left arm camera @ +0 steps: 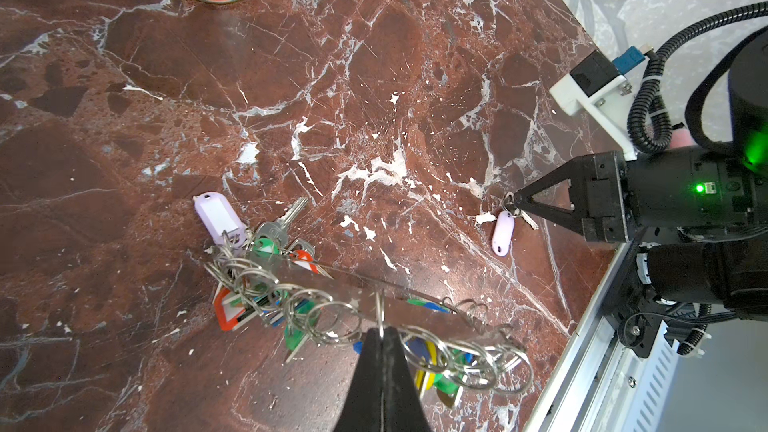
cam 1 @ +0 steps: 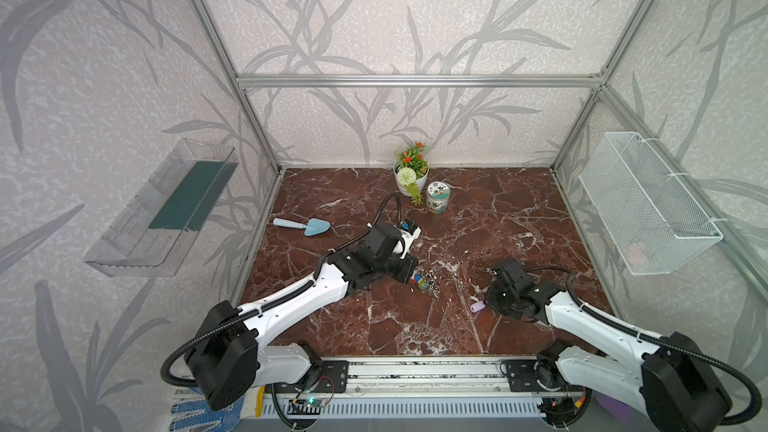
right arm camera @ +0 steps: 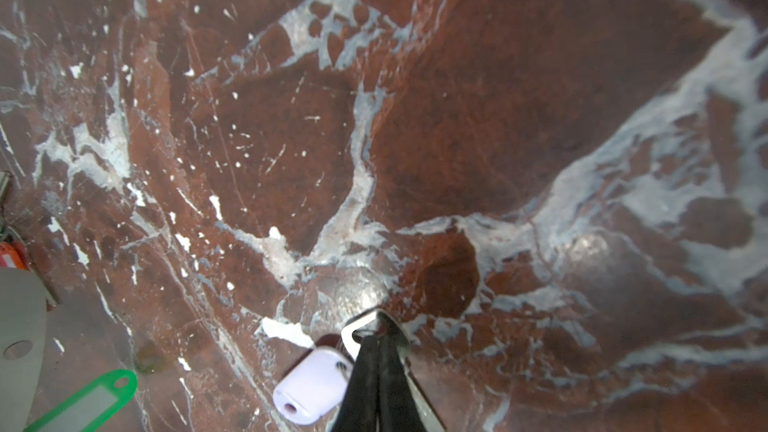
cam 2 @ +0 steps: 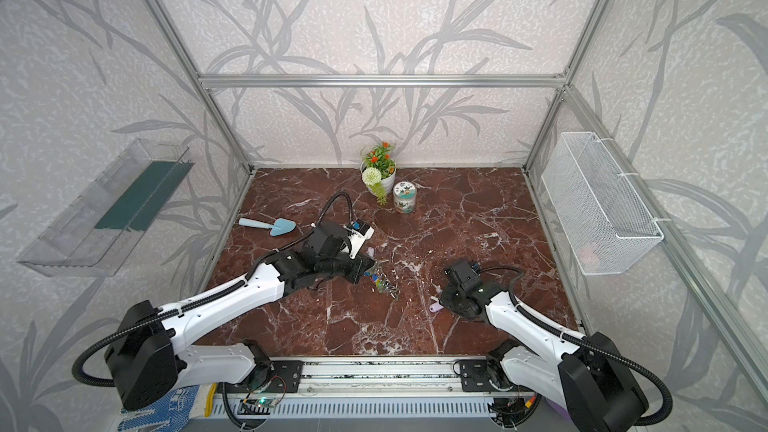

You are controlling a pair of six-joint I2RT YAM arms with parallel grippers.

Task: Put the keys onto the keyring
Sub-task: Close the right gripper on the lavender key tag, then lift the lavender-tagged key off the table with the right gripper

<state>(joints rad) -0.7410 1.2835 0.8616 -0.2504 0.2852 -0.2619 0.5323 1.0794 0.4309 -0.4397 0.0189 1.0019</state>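
Note:
The keyring (left arm camera: 291, 284) is a big silvery loop strung with small rings, keys and coloured tags, one of them lilac (left arm camera: 220, 216). It lies mid-table in both top views (cam 1: 424, 283) (cam 2: 384, 279). My left gripper (left arm camera: 380, 332) is shut on a thin wire of the loop. To its right, apart from it, are the keys: a silvery key (right arm camera: 353, 334) joined to a pale lilac tag (right arm camera: 309, 388) (left arm camera: 503, 234) (cam 1: 477, 306) (cam 2: 435, 307). My right gripper (right arm camera: 376, 340) (left arm camera: 517, 201) is shut on the key's head, low over the marble, with the tag beside its fingers.
A flower pot (cam 1: 409, 178) and a printed tin (cam 1: 437, 197) stand at the back. A blue trowel (cam 1: 303, 226) lies back left. A wire basket (cam 1: 648, 205) hangs on the right wall, a clear shelf (cam 1: 162, 209) on the left. The table's front rail (cam 1: 415, 371) runs just behind both arms.

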